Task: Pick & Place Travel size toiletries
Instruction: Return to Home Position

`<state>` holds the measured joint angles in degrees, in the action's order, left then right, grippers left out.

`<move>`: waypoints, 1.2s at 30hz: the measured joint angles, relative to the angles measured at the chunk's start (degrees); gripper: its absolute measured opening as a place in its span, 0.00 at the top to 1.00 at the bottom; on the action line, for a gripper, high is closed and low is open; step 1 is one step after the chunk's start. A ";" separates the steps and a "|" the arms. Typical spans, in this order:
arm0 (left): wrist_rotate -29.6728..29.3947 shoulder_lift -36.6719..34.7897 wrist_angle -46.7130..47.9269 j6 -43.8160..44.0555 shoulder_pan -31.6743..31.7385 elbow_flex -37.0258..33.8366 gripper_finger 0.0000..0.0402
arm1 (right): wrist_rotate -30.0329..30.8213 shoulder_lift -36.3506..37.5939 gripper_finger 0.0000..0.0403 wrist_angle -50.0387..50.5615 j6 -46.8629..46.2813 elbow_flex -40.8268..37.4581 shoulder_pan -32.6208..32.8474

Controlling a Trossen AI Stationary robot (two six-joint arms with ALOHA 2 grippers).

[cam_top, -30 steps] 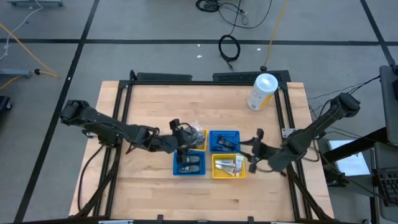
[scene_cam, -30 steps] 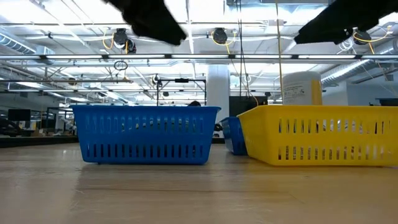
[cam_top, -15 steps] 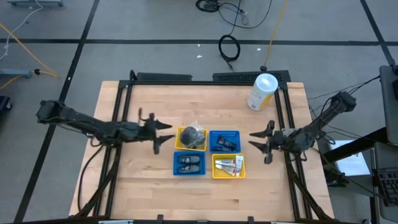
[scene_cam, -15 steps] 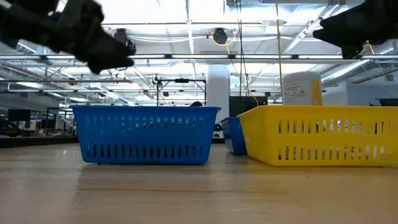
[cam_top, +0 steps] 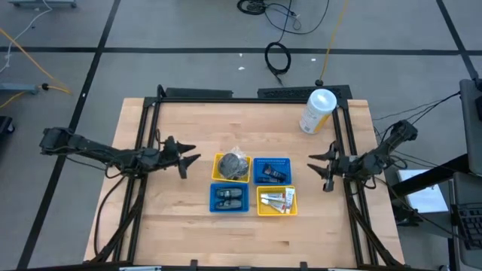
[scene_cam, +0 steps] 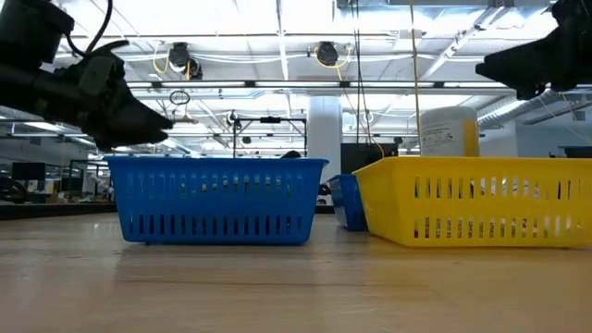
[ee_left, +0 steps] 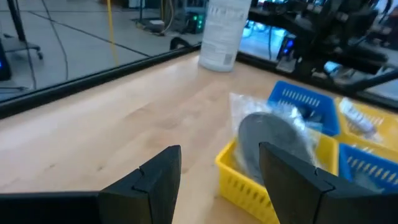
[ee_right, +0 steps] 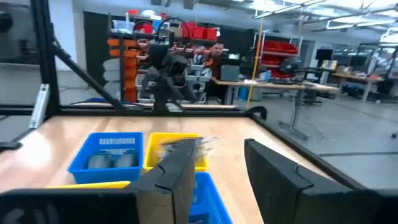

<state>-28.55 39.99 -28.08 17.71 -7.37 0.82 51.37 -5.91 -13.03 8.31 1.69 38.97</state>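
The toiletries lie in four small trays in mid-table. Round grey packets (cam_top: 233,162) fill the far yellow tray (cam_top: 218,175), and dark items (cam_top: 273,174) lie in the far blue tray (cam_top: 271,161). Dark bottles (cam_top: 229,197) sit in the near blue tray (cam_top: 213,199), and white tubes (cam_top: 279,200) in the near yellow tray (cam_top: 261,202). My left gripper (cam_top: 184,159) hangs open left of the trays, facing the grey packets (ee_left: 273,134). My right gripper (cam_top: 320,172) hangs open right of the trays. Both are empty.
A tall white-and-cream canister (cam_top: 318,111) stands at the table's far right corner. Bare wood lies along the near edge and left of the trays. In the low view the near blue tray (scene_cam: 217,199) and near yellow tray (scene_cam: 472,199) stand side by side.
Both arms have drawn back from the trays. My left gripper, which was over the left-hand trays, has moved toward the table's left edge. My right gripper has moved from beside the near yellow tray toward the right edge. The trays and their contents have stayed put.
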 joint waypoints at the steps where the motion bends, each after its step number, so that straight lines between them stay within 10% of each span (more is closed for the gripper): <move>1: 0.14 0.02 -0.08 -0.60 0.67 0.00 0.47 | -0.20 1.66 0.68 1.84 0.58 0.00 -0.45; 12: 11.33 0.08 -2.89 -1.50 12.30 0.02 0.47 | -8.22 5.77 0.87 8.02 12.80 3.57 -10.41; 26: 21.02 0.17 -6.48 -9.25 14.75 0.02 0.47 | -40.14 5.51 0.99 12.44 -7.26 1.19 -38.40; 36: 21.09 0.17 -2.86 -9.61 14.75 0.02 0.47 | -49.13 3.84 1.00 12.21 -10.53 -0.82 -41.97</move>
<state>-7.46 40.16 -30.94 8.10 7.38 0.84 2.25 -2.07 -0.82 -2.22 0.88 -3.01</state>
